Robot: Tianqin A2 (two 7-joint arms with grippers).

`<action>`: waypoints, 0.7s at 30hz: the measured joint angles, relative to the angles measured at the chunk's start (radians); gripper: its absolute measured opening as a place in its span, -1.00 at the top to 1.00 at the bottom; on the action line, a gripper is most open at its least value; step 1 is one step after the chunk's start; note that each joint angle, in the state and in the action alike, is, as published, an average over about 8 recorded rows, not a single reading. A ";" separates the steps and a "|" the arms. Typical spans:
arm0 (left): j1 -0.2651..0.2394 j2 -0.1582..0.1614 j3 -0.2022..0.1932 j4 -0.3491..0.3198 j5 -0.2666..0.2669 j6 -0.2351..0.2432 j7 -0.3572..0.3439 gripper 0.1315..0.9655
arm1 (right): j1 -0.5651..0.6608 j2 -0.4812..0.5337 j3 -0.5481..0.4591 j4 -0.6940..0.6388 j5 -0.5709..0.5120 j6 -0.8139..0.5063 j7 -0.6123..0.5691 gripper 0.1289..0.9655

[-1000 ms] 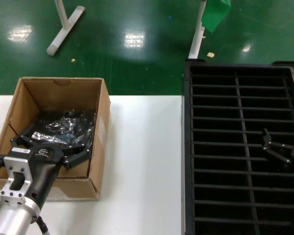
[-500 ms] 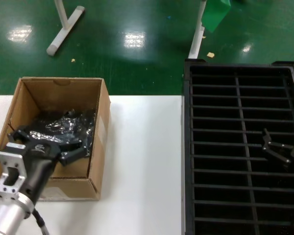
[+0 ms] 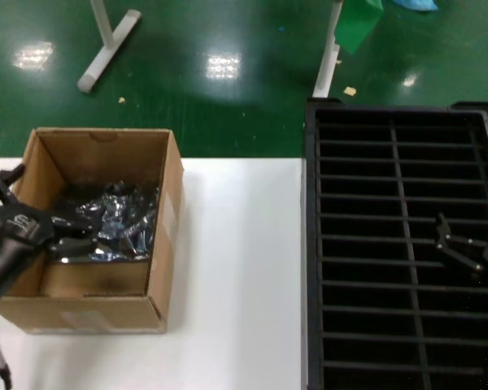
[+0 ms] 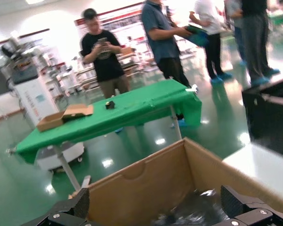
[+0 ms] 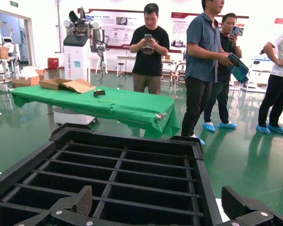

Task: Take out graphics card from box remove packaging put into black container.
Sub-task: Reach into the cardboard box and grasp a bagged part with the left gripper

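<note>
My left gripper (image 3: 41, 231) sits at the box's (image 3: 167, 203) left wall, reaching over that rim into the interior. In the left wrist view its fingertips (image 4: 78, 205) stand wide apart with the far inner wall of the box (image 4: 146, 188) between them, so the jaws are spread and hold nothing that I can see. The packaging (image 3: 114, 223), a crinkled silvery bag, lies on the box floor toward the right wall, just beside my left gripper; from the head view I cannot tell whether a finger touches it. The graphics card is not separately visible, presumably inside the bag. The box stands on the white table (image 3: 236, 268), well apart from the black container (image 3: 313, 244), which lies to the box's right. My right gripper (image 3: 464, 252) hovers over the container's right column of slots, far from the box; its fingertips (image 5: 82, 200) are spread wide over the dividers (image 5: 127, 176), empty.
</note>
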 joint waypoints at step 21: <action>-0.584 -0.016 0.039 0.803 0.184 0.455 0.897 -1.00 | 0.000 0.000 0.000 0.000 0.000 0.000 0.000 -1.00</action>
